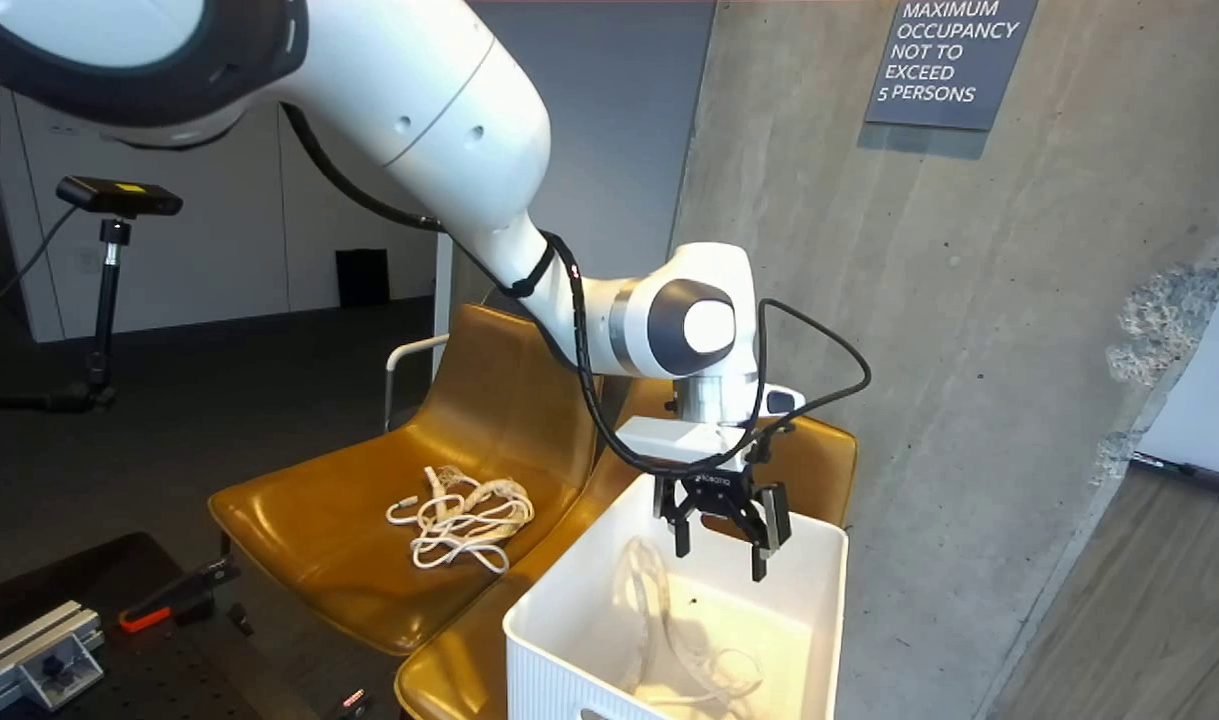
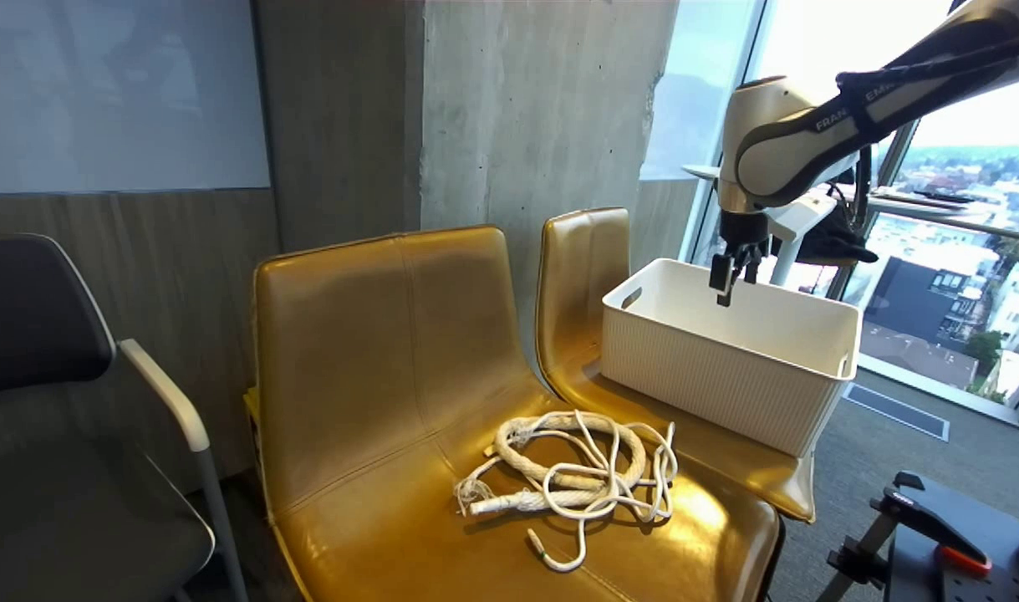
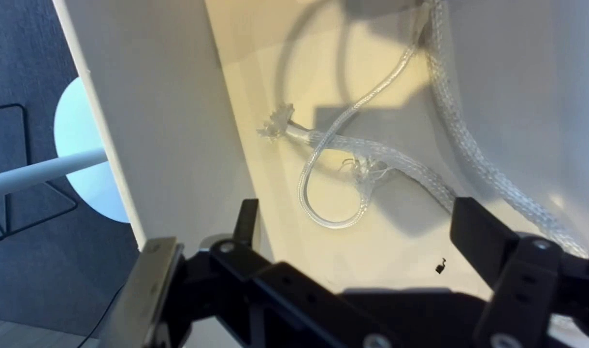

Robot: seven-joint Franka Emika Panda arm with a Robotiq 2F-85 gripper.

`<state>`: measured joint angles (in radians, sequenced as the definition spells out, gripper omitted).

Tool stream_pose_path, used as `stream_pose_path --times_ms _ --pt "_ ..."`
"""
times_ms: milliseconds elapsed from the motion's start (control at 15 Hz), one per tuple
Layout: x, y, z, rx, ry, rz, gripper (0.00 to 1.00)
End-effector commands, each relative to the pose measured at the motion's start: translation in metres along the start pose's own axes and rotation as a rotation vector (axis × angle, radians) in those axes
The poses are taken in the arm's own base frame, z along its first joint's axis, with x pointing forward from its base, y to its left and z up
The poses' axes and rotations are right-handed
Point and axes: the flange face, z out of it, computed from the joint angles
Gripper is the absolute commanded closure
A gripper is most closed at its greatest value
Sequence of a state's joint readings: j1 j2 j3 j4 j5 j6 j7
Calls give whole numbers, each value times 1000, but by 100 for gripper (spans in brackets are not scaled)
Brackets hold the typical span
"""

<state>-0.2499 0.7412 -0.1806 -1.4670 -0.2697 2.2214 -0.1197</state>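
"One gripper, and where?"

"In an exterior view, over the white bin; a rope bundle lies on a tan chair."

"Anything between gripper and bundle?"

"The bin's ribbed side, in an exterior view. The bin sits on the neighbouring chair."

"And the wrist view?"

"Fingers spread wide, gripping nothing. Pale rope lies inside the bin below, near a dark scrap."

"Some rope in, some out, then?"

"Yes, apparently."
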Motion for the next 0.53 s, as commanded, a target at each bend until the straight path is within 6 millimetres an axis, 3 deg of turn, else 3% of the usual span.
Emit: stream_pose_path --times_ms 0,467 --pt "25 -1 25 21 -12 3 0" --pt "40 -3 60 69 -142 48 0"
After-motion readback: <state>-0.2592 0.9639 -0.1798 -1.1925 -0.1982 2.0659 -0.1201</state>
